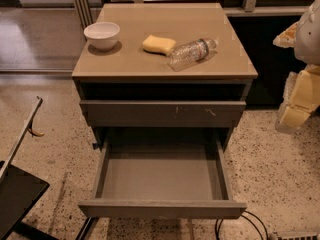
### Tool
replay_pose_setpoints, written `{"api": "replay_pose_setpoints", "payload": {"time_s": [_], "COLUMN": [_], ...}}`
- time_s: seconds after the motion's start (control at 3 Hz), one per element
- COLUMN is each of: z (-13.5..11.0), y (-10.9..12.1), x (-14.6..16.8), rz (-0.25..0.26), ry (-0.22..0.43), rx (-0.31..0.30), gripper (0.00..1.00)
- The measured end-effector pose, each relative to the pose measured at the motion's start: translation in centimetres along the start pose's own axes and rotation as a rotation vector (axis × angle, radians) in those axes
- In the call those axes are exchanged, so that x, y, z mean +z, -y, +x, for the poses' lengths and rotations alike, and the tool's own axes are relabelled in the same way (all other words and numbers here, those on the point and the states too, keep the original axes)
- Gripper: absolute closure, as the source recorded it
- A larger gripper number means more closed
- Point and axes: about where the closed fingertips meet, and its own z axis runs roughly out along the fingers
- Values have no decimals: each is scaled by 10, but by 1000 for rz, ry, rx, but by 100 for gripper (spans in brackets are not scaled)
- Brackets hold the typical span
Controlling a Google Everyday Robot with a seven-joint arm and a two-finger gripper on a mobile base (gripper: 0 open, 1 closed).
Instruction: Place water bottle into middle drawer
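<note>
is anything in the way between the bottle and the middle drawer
Nothing visible. The bottle lies on the cabinet top beside the sponge; the middle drawer is pulled open below, its floor bare. The gripper is at the right edge, with nothing between it and the bottle.

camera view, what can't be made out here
All in the camera view:
Gripper: at the right edge beside the cabinet, cut off by the frame.
Water bottle label: too small to read.
Middle drawer: its back is shadowed under the scratched drawer front above.
Cable: cut off by the bottom edge.
</note>
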Motion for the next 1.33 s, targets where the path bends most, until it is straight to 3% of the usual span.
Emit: {"api": "replay_pose_setpoints", "payload": {"time_s": [0.67, 1.0, 1.33], "z": [-11, -27, -49], "y": [0, 27, 70], "x": [-6, 2, 24], "rz": [24, 44, 24], "ry": [10, 63, 103], "rx": [-35, -89, -142], "gripper": [0, 0, 0]}}
